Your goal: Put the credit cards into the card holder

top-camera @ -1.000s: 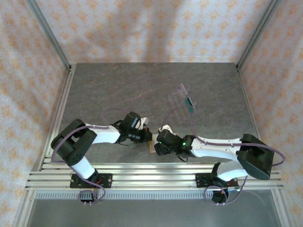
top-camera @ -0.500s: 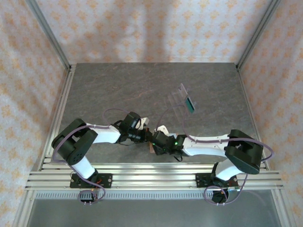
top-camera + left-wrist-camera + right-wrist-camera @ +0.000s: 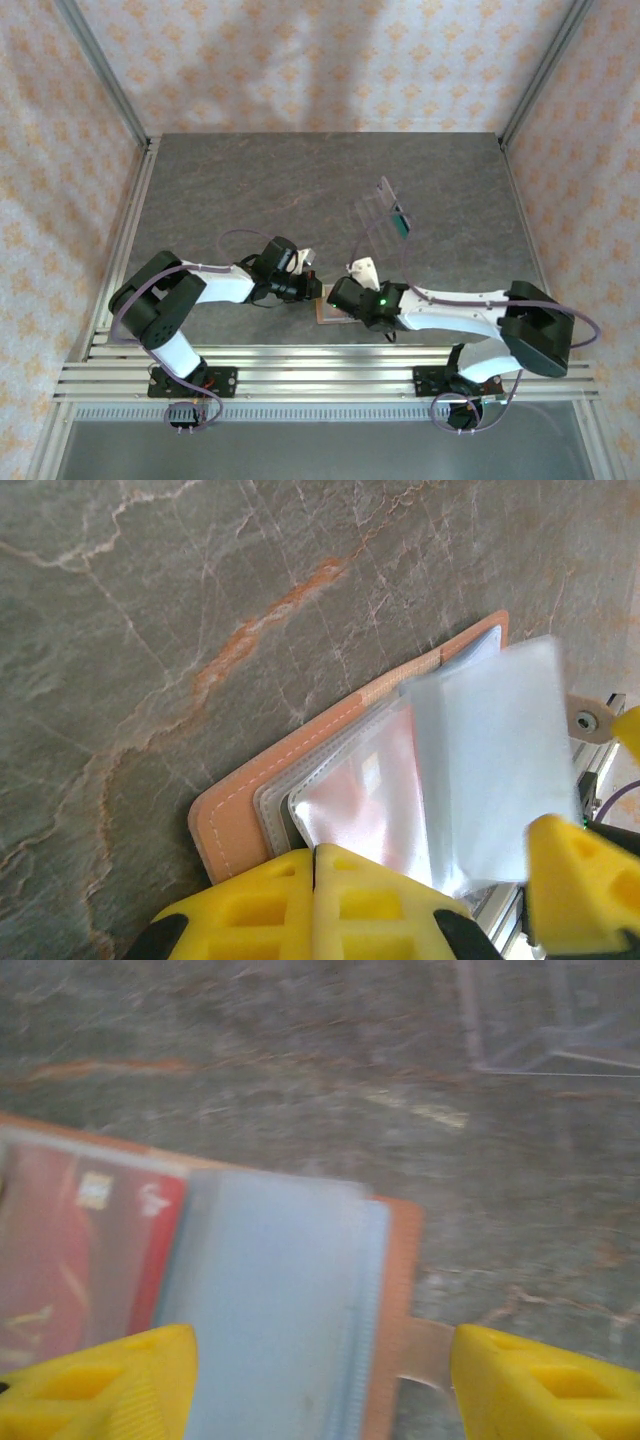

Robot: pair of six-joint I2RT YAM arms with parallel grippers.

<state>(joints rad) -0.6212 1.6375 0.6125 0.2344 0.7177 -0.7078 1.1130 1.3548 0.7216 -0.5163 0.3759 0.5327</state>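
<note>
Close to the front edge of the table (image 3: 250,190), between 2 arms: reddish-brown card holder (image 3: 325,312), lying open with clear sleeves fanned out. Left gripper (image 3: 313,865) fully closed, yellow fingers pressed together at the sleeves' edge; unclear whether pinching one. Right gripper (image 3: 322,1345) spread wide over a pale grey-blue empty sleeve, not gripping it. Red card (image 3: 90,1250) tucked in a sleeve. Further back, clear stand (image 3: 378,208) holding a dark card (image 3: 402,222).

No lettering, brand or number can be read anywhere; the red card (image 3: 100,1260) tucked in the card holder (image 3: 397,1260), by the near edge of the table (image 3: 300,1080), bears a pale square and a white squiggle, both too blurred to make out.
</note>
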